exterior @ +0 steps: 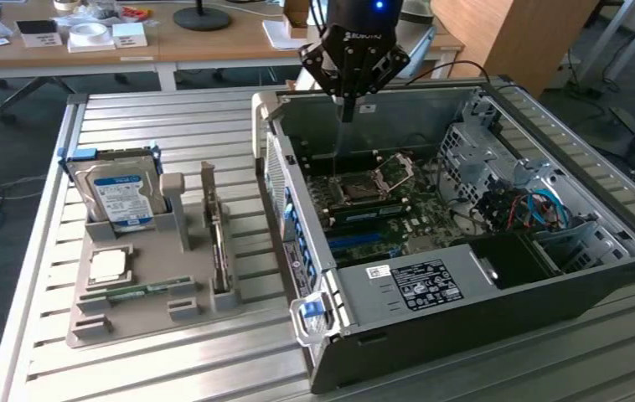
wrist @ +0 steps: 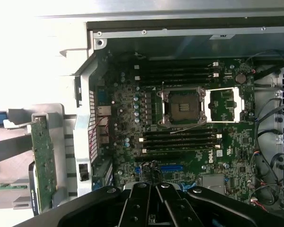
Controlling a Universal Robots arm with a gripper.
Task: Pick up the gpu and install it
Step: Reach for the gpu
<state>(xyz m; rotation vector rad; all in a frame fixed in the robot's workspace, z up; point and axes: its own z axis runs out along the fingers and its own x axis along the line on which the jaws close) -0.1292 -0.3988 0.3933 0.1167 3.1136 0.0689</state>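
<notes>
Black gripper (exterior: 347,107) (wrist: 156,205): jaws shut tight, nothing held. It hangs above the open black-and-silver metal computer case (exterior: 585,276), over the green motherboard (exterior: 394,224) (wrist: 180,142). The gpu (exterior: 220,247) (wrist: 42,161), a thin flat green circuit card, stands on edge in the grey plastic holder tray (exterior: 139,322). It is outside the case, well apart from the gripper and lower, untouched.

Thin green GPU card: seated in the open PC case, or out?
Out. The thin green circuit-board card stands on edge in the grey plastic holder beside the black computer case; the shut gripper above the motherboard holds nothing.
</notes>
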